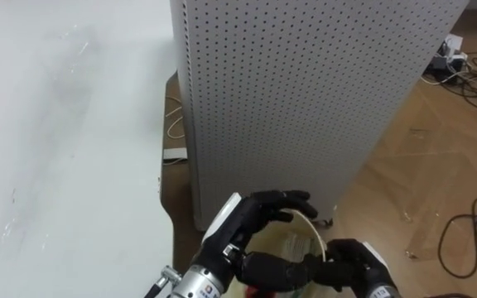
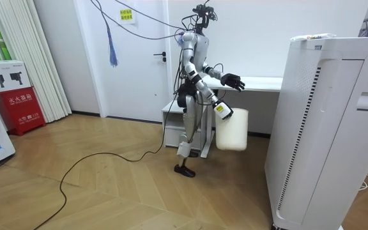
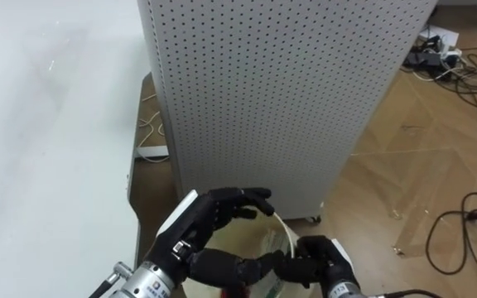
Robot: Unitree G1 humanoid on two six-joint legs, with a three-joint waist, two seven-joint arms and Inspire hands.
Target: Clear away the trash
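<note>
The white bucket (image 2: 231, 130) hangs below the robot's right hand (image 1: 356, 266), whose fingers are curled round the bucket's rim; in the eye views the open mouth sits low between the two hands. A bit of something red (image 3: 232, 291) shows at the bottom edge by the mouth, too little to tell what. The left hand (image 1: 251, 225) hovers above the mouth with fingers loosely spread and thumb apart, holding nothing; in the room view it is raised well above the bucket. Just ahead stands a tall perforated white cabinet (image 1: 305, 99), with the white surface (image 1: 56, 124) to the robot's left. Dark cables (image 1: 469, 232) lie on the wooden floor (image 1: 421, 165) to the right.
</note>
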